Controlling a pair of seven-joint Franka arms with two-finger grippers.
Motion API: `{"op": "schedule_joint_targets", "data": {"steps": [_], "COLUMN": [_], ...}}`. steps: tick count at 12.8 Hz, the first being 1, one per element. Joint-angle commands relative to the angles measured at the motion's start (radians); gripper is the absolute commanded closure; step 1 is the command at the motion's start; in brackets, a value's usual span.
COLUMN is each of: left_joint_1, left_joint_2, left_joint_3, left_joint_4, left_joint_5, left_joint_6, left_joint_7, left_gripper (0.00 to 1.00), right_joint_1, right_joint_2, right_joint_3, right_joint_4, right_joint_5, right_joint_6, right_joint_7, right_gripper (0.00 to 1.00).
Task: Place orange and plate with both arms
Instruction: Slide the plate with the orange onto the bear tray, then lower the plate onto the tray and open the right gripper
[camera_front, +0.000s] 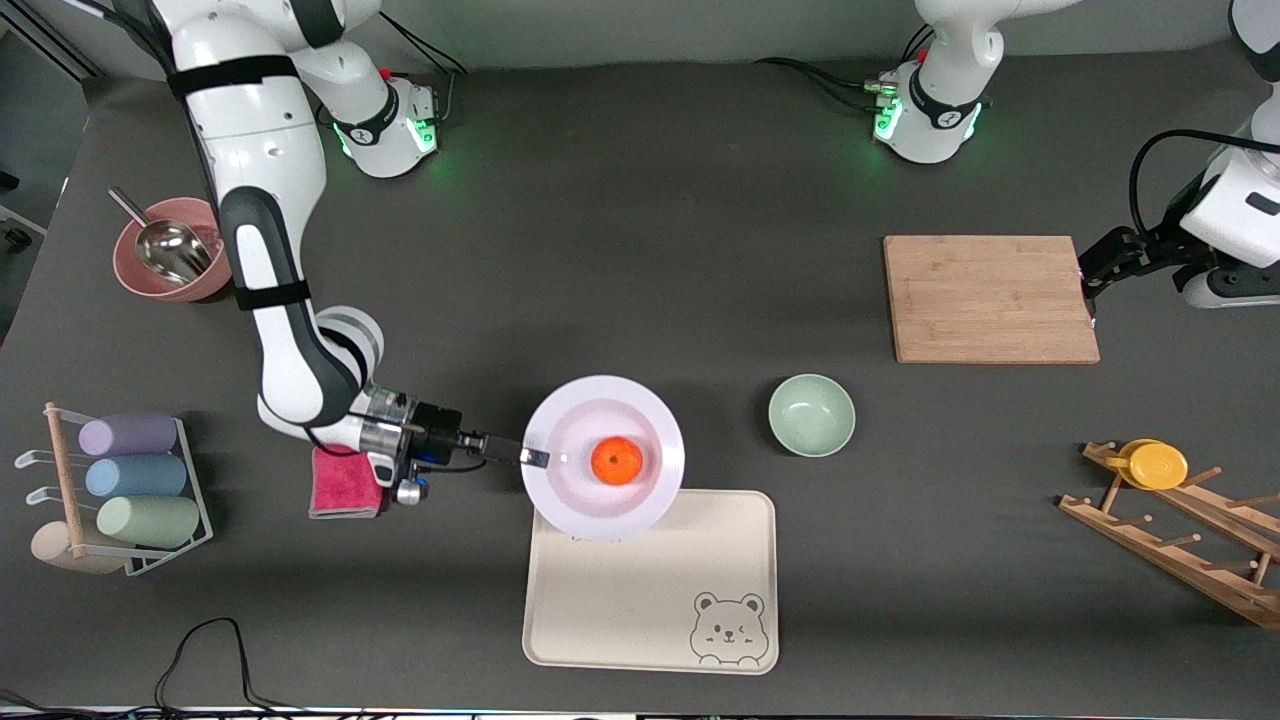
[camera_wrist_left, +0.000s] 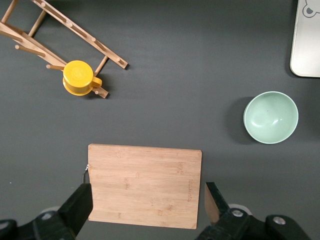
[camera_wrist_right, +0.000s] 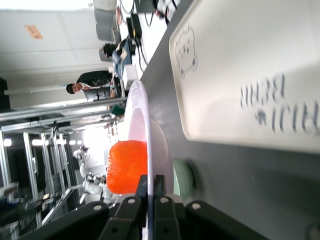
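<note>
The dark desk (camera_front: 640, 200) carries everything here, and the largest thing in play on it is the cream bear-printed tray (camera_front: 650, 600), lying near the front camera. The plate (camera_front: 560, 490) is over the tray's edge farthest from the front camera, its rim overlapping that edge; the right wrist view shows it lifted clear of the desk and roughly level. The right tool (camera_front: 535, 458) has its two fingers pressed together on the plate's rim at the side toward the right arm's end of the desk. A glossy plate like this is likely stiff, breakable and slick, so a rim pinch from one side is a thin hold; any tilt would probably load the grip, and a slow, flat descent seems wise. The orange (camera_front: 617, 461) sits in the plate's shallow well, and being round and light it would likely roll toward the rim if the plate tipped. The left tool (camera_front: 1090, 285), spread and holding nothing, waits over the edge of the wooden cutting board (camera_front: 990, 298) toward the left arm's end of the desk, well apart from the plate. A mint-green bowl (camera_front: 811, 414) stands on the desk between the plate and the board.
</note>
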Motion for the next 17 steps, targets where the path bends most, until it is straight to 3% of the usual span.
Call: {"op": "schedule_joint_targets", "data": {"steps": [1, 6, 10, 13, 16, 17], "left_joint_1": [0.001, 0.003, 0.009, 0.011, 0.011, 0.011], "left_joint_2": [0.010, 0.013, 0.013, 0.013, 0.013, 0.015], "left_joint_3": [0.000, 0.000, 0.001, 0.001, 0.001, 0.001], "left_joint_4": [0.018, 0.025, 0.030, 0.028, 0.028, 0.028], "left_joint_5": [0.003, -0.003, -0.021, -0.021, -0.021, -0.021], "left_joint_6": [0.009, 0.005, 0.003, 0.004, 0.004, 0.004], "left_joint_7": [0.003, 0.007, 0.007, 0.007, 0.007, 0.008], "left_gripper": [0.00, 0.00, 0.00, 0.00, 0.00, 0.00], "right_joint_1": [-0.009, -0.035, -0.027, -0.032, -0.032, -0.034], "right_joint_2": [0.204, 0.417, 0.502, 0.522, 0.522, 0.522], "right_joint_3": [0.001, 0.010, 0.016, 0.083, 0.083, 0.083], "right_joint_4": [0.303, 0.580, 0.666, 0.666, 0.666, 0.665], "right_joint_5": [-0.020, -0.009, -0.007, -0.007, -0.007, -0.007], "right_joint_6": [0.061, 0.150, 0.232, 0.300, 0.299, 0.297], "right_joint_7": [0.134, 0.258, 0.209, 0.108, 0.108, 0.111], "right_gripper": [1.00, 1.00, 1.00, 1.00, 1.00, 0.76]}}
